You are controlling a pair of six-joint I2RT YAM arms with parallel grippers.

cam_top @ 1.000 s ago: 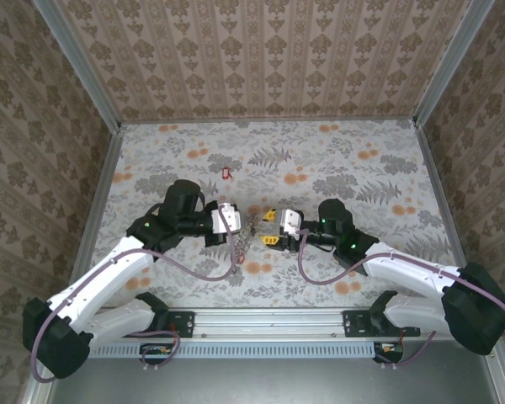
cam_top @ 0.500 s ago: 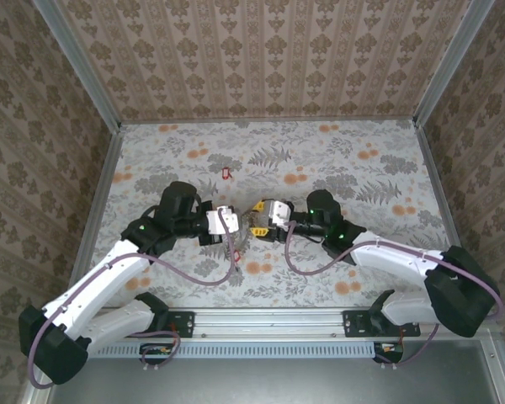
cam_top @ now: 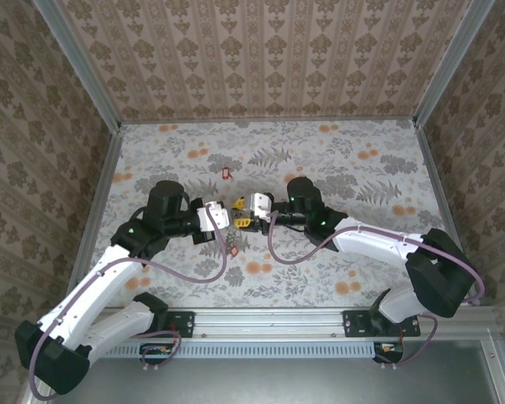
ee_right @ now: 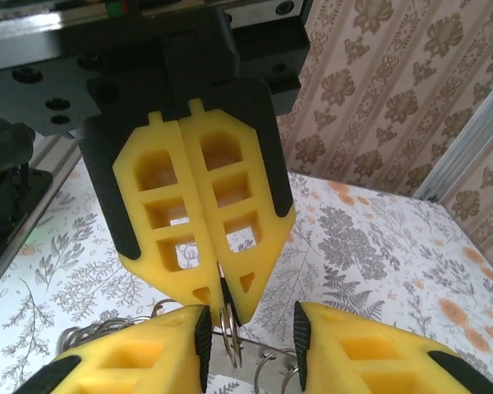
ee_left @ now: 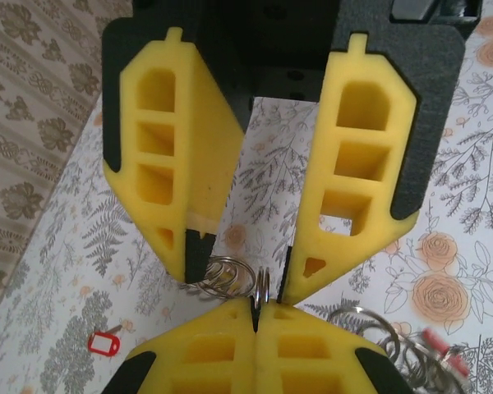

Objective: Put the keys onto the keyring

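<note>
The keyring (ee_left: pixel 261 289) is a thin silvery split ring standing on edge, with more wire rings (ee_left: pixel 380 330) and a blurred red-headed key (ee_left: pixel 437 341) hanging off it. My left gripper (ee_left: pixel 257 305) is shut on the ring's lower edge. My right gripper (ee_right: pixel 251 328) is open, its fingers on either side of that ring (ee_right: pixel 231 338), facing the left gripper (ee_right: pixel 223 297) tip to tip. In the top view both grippers, left (cam_top: pixel 230 219) and right (cam_top: pixel 240 213), meet mid-table. A loose red-headed key (cam_top: pixel 226 174) lies on the cloth farther back, also in the left wrist view as the key (ee_left: pixel 104 343).
The floral tablecloth (cam_top: pixel 345 168) is walled on three sides by patterned panels (cam_top: pixel 261 59) with metal corner posts. The mounting rail (cam_top: pixel 269 324) runs along the near edge. Purple cables loop under both arms.
The right gripper has swung left and slightly farther back, following the ring. The left gripper has drawn back to the left with the ring still pinched. Both still meet tip to tip.
</note>
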